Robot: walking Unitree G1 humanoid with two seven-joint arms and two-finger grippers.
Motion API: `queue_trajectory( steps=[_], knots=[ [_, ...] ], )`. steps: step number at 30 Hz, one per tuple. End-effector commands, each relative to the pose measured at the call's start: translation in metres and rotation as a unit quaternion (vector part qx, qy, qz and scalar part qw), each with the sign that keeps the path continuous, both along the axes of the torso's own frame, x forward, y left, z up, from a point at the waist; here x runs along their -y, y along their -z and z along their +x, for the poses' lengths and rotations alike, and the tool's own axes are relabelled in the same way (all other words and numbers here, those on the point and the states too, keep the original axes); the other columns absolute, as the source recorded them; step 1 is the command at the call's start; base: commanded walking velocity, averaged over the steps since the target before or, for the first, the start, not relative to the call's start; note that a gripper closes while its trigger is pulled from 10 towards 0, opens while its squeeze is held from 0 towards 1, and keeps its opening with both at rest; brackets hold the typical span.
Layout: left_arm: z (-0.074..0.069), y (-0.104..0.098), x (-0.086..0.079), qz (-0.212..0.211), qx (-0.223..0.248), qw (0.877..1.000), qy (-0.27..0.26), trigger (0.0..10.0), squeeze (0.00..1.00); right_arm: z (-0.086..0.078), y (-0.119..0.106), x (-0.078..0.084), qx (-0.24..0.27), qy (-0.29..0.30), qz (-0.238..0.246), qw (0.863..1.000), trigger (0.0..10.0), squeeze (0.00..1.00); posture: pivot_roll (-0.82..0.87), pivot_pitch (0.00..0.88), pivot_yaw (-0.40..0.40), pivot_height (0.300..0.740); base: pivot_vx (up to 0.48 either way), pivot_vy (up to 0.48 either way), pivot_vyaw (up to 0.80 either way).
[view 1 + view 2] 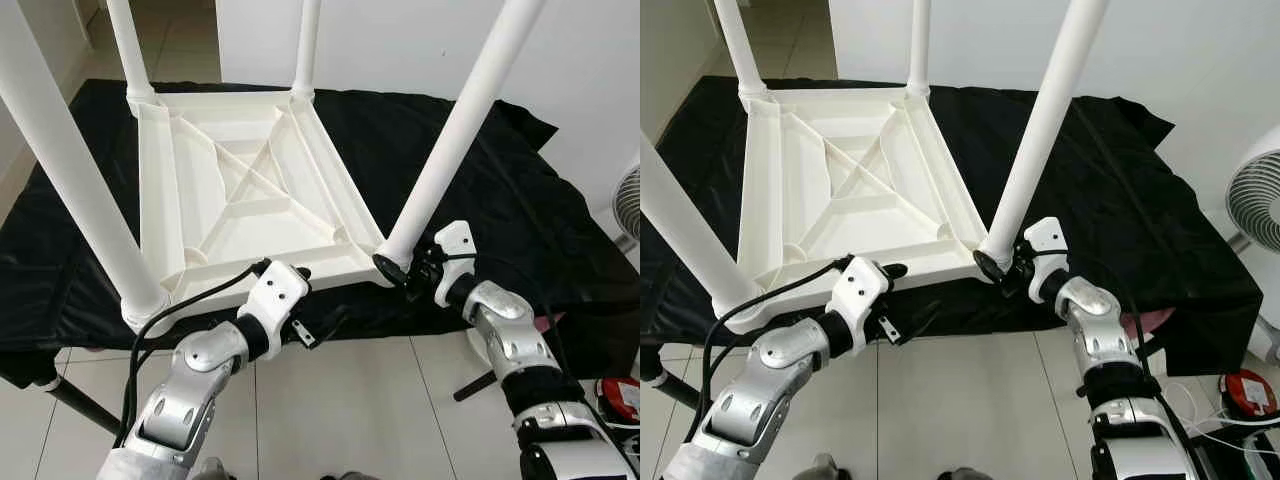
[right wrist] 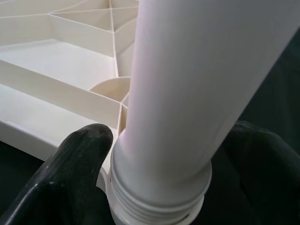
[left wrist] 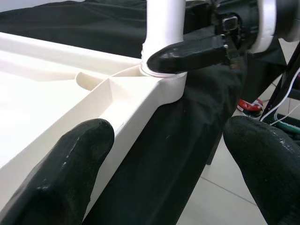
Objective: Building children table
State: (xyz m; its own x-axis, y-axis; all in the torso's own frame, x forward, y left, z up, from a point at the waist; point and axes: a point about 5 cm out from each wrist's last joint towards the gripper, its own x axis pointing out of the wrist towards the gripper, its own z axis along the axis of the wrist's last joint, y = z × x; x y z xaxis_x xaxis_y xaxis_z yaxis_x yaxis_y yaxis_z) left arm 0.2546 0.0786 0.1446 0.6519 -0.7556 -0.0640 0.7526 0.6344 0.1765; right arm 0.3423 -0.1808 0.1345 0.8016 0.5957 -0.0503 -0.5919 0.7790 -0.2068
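My right gripper [image 1: 395, 268] is open around the near leg [image 1: 455, 135] at its socket, left gripper [image 3: 164, 154] spread at the tabletop [image 1: 250, 190] edge; twisting crooked could cross-thread it.

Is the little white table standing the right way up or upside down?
Upside down. The table top lies flat on the black cloth with its ribbed underside showing, and the legs point up.
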Motion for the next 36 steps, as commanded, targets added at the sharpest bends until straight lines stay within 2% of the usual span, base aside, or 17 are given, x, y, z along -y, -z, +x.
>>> queue_trajectory(
  steps=[1, 7, 8, 9, 10, 11, 13, 14, 24, 25, 26, 27, 31, 33, 36],
  knots=[
    [0.000, -0.001, 0.004, 0.000, 0.000, 1.000, 0.005, 10.0, 0.00, 0.002, 0.001, 0.003, -0.001, -0.004, -0.014, 1.000, 10.0, 0.00, 0.05, 0.010, -0.073, 0.740, 0.000, 0.000, 0.00],
    [0.003, -0.003, 0.006, 0.001, 0.004, 1.000, 0.010, 10.0, 0.00, 0.009, 0.003, -0.004, -0.009, -0.027, -0.013, 0.999, 9.8, 0.00, 0.05, 0.000, -0.065, 0.740, 0.000, 0.000, 0.00],
    [0.003, -0.003, 0.007, 0.001, 0.004, 1.000, 0.012, 10.0, 0.00, 0.010, 0.004, -0.007, -0.009, -0.036, -0.014, 0.999, 5.5, 0.00, 0.05, 0.000, -0.062, 0.740, 0.000, 0.000, 0.00],
    [0.003, -0.003, 0.007, 0.001, 0.004, 1.000, 0.012, 10.0, 0.00, 0.010, 0.004, -0.007, -0.009, -0.036, -0.014, 0.999, 5.5, 0.00, 0.05, 0.000, -0.062, 0.740, 0.000, 0.000, 0.00],
    [0.003, -0.002, 0.008, 0.002, 0.003, 1.000, 0.015, 10.0, 0.00, 0.010, 0.005, -0.009, -0.010, -0.043, -0.015, 0.999, 4.4, 0.00, 0.05, 0.000, -0.062, 0.740, 0.000, 0.000, 0.00],
    [0.002, -0.001, 0.010, 0.008, 0.003, 1.000, 0.020, 10.0, 0.00, 0.010, 0.006, -0.012, -0.011, -0.047, -0.015, 0.999, 1.7, 0.00, 0.05, 0.000, -0.063, 0.740, 0.000, 0.000, 0.00],
    [0.002, -0.001, 0.010, 0.008, 0.003, 1.000, 0.020, 10.0, 0.00, 0.010, 0.006, -0.012, -0.011, -0.047, -0.015, 0.999, 1.7, 0.00, 0.05, 0.000, -0.063, 0.740, 0.000, 0.000, 0.00],
    [0.001, 0.002, 0.010, 0.014, 0.001, 1.000, 0.025, 10.0, 0.00, 0.010, 0.008, -0.013, -0.014, -0.051, -0.013, 0.998, 0.0, 0.00, 0.05, 0.000, -0.064, 0.740, 0.000, 0.000, 0.00],
    [-0.003, 0.007, 0.014, 0.026, -0.006, 0.999, 0.031, 10.0, 0.00, 0.006, 0.018, -0.011, -0.019, -0.049, -0.007, 0.999, 0.0, 0.00, 0.05, 0.007, -0.076, 0.740, 0.000, 0.000, 0.00],
    [-0.003, 0.007, 0.014, 0.025, -0.006, 0.999, 0.030, 10.0, 0.00, 0.007, 0.017, -0.011, -0.007, -0.027, 0.002, 1.000, 10.0, 0.00, 0.05, 0.011, -0.082, 0.740, 0.000, 0.000, 0.00],
    [-0.003, 0.007, 0.014, 0.025, -0.006, 0.999, 0.030, 10.0, 0.00, 0.007, 0.017, -0.011, -0.007, -0.027, 0.002, 1.000, 10.0, 0.00, 0.05, 0.011, -0.082, 0.740, 0.000, 0.000, 0.00],
    [-0.002, 0.007, 0.013, 0.025, -0.004, 0.999, 0.026, 10.0, 0.00, 0.010, 0.014, -0.012, 0.000, 0.000, 0.025, 1.000, 10.0, 0.00, 0.05, 0.014, -0.085, 0.740, 0.000, 0.000, 0.00],
    [-0.001, 0.006, 0.012, 0.021, -0.002, 1.000, 0.016, 10.0, 0.00, 0.011, 0.009, -0.016, 0.026, 0.036, 0.034, 0.998, 10.0, 0.00, 0.04, 0.021, -0.088, 0.740, 0.000, 0.000, 0.00],
    [0.001, 0.006, 0.012, 0.021, 0.000, 1.000, 0.008, 10.0, 0.00, 0.010, 0.005, -0.023, 0.044, 0.087, 0.052, 0.994, 10.0, 0.00, 0.03, 0.030, -0.098, 0.740, 0.000, 0.000, 0.00],
    [0.003, 0.006, 0.011, 0.023, 0.004, 1.000, 0.007, 10.0, 0.00, 0.006, 0.004, -0.029, 0.054, 0.112, 0.067, 0.990, 10.0, 0.00, 0.04, 0.036, -0.105, 0.740, 0.000, 0.000, 0.00]
  ],
)
